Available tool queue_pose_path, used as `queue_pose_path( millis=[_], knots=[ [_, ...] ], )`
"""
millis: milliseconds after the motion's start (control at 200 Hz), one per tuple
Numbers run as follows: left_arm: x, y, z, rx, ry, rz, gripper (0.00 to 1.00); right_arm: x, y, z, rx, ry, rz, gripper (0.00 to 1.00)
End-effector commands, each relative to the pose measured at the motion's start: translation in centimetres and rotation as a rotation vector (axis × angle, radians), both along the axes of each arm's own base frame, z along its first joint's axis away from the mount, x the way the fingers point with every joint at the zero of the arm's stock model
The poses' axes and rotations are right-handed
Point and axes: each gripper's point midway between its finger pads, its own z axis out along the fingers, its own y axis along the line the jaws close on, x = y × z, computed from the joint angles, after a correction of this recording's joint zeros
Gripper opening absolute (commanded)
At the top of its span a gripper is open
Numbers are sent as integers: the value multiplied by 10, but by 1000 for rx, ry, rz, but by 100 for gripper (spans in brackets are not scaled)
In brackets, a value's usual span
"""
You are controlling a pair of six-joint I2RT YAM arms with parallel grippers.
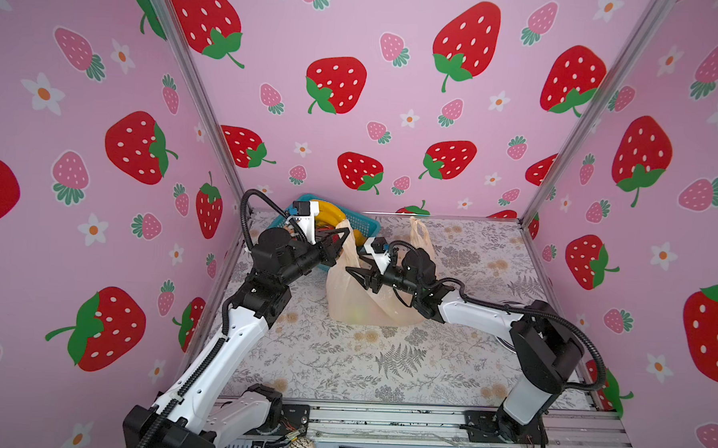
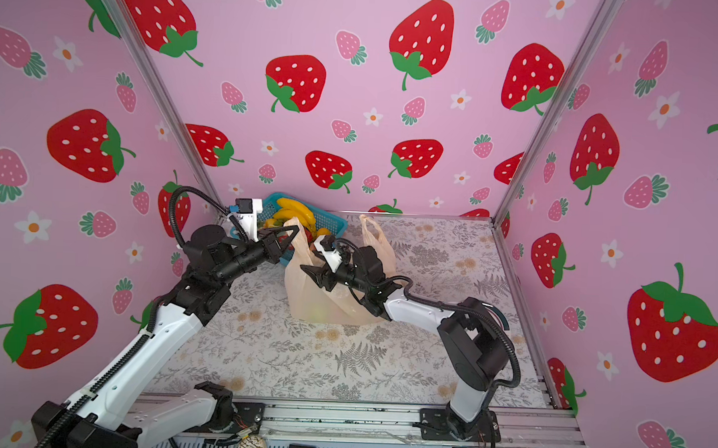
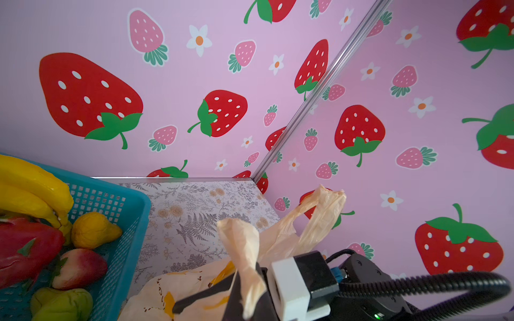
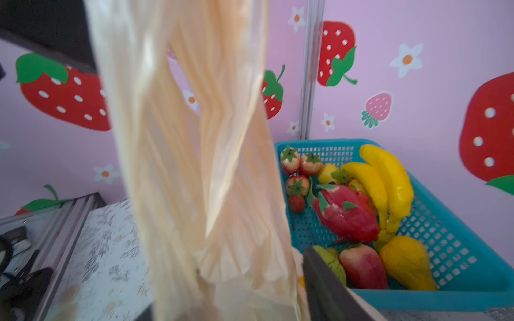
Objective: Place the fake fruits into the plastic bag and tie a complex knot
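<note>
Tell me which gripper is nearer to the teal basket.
Left. The left gripper sits at the near side of the teal basket, jaws shut on a handle of the plastic bag. The right gripper is further out, over the bag, jaws open.

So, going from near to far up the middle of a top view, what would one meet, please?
First the metal rail → flowered table top → plastic bag → blue basket holding bananas → strawberry-print back wall.

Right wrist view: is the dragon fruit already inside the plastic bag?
No, the dragon fruit lies in the teal basket beside the banana bunch, outside the plastic bag.
</note>
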Motion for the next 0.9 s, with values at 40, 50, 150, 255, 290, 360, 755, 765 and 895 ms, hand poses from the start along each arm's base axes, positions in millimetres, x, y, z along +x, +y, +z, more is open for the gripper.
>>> queue_pose_path(
  millis=[40, 50, 150, 255, 290, 360, 755, 765, 895],
  knots=[
    [-3, 2, 16, -67, -21, 16, 0, 0, -5, 54, 148, -57, -142, 76],
    [-3, 2, 16, -70, -16, 17, 0, 0, -5, 56, 154, -57, -154, 76],
    [-3, 4, 14, -102, 24, 41, 0, 7, -6, 73, 221, -65, -260, 73],
    [-6, 5, 14, -141, 47, 62, 0, 16, -1, 81, 268, -54, -369, 67],
    [-7, 5, 15, -155, 51, 66, 0, 21, 0, 81, 278, -45, -423, 65],
    [-10, 7, 17, -179, 53, 77, 0, 32, 0, 76, 304, -11, -526, 61],
    [-4, 10, 12, -214, 67, 111, 0, 51, 1, -39, 184, 168, -647, 43],
    [-4, 9, 11, -214, 69, 108, 0, 51, 1, -39, 180, 162, -645, 43],
    [0, 6, 6, -205, 79, 99, 0, 44, 1, -13, 156, 78, -608, 51]
  ],
)
